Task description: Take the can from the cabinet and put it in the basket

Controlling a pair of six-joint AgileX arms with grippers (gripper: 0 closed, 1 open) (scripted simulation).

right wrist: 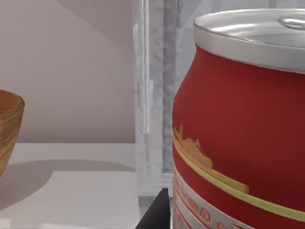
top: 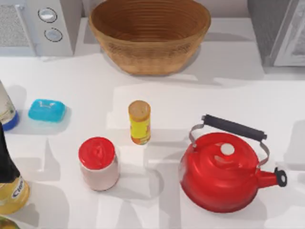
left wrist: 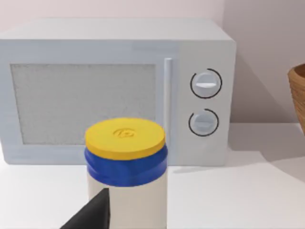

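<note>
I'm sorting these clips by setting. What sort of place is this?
Probably a kitchen counter, rendered in simulation: a white microwave with two round knobs, a shiny red kettle with a black handle and a woven wicker basket stand on a white table.

yellow-lid jar point(left wrist: 126, 176) close | microwave point(left wrist: 116, 90) behind | basket point(left wrist: 298, 95) at edge

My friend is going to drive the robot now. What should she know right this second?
Right gripper: close up against the can, by the cabinet at the table's far right; a grip isn't confirmed.
Left gripper: parked at the left, behind a jar with a yellow lid, facing the microwave.
Basket: at the back middle, nothing seen in it.
Done: the can has been reached.
Left: carry the can to the basket and drop it in.
</note>
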